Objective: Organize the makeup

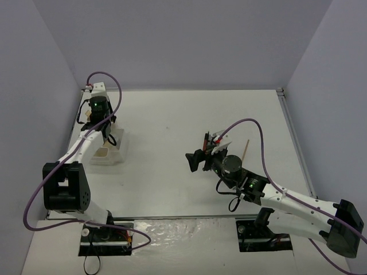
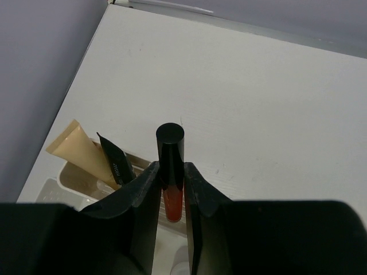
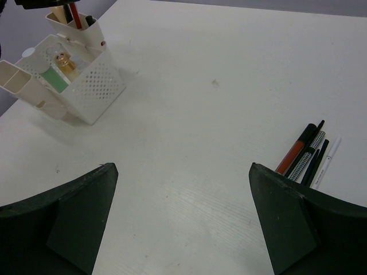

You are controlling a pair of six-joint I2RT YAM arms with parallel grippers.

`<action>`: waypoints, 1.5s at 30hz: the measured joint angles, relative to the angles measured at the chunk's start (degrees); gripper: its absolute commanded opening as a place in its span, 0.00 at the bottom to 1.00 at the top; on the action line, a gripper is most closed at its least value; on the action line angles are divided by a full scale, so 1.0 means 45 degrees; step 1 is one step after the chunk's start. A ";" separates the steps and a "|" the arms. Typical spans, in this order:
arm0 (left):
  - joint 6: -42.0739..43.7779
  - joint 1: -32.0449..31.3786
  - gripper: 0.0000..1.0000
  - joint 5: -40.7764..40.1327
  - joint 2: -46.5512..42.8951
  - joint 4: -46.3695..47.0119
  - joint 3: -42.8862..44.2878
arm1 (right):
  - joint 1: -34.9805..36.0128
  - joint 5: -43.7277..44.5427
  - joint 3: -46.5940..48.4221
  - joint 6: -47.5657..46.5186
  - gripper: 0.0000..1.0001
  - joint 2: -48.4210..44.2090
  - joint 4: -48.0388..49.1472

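My left gripper (image 1: 103, 127) (image 2: 171, 172) is shut on a lip-gloss tube (image 2: 170, 150) with a black cap and red-orange body, held upright over the white tray (image 1: 112, 153). A tan tube leans in a tray compartment. My right gripper (image 1: 199, 151) (image 3: 183, 189) is open and empty above the bare table. Several thin black, red and white pencils (image 3: 307, 153) lie just right of it, also in the top view (image 1: 217, 139). A tan wooden stick (image 1: 246, 150) lies further right.
The tray (image 3: 94, 91) is perforated and appears at upper left in the right wrist view; it holds a green-white bottle (image 3: 53, 77), a small gold-capped bottle (image 3: 62, 62) and upright sticks (image 3: 73, 14). Purple walls enclose the table on three sides.
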 measured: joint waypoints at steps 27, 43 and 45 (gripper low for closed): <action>-0.2177 -0.0005 0.94 0.2343 -0.5562 -0.4855 0.1553 | -0.0934 0.2266 0.2980 0.3396 0.67 0.4181 -0.3974; -0.2078 -0.1206 0.94 0.5690 -0.8074 -0.8007 -0.3224 | -0.3396 0.1212 0.5400 0.4493 0.42 0.9414 -0.4506; -0.2026 -0.1246 0.94 0.5752 -0.8202 -0.8051 -0.3283 | -0.3528 0.1161 0.5511 0.4545 0.41 0.9785 -0.4537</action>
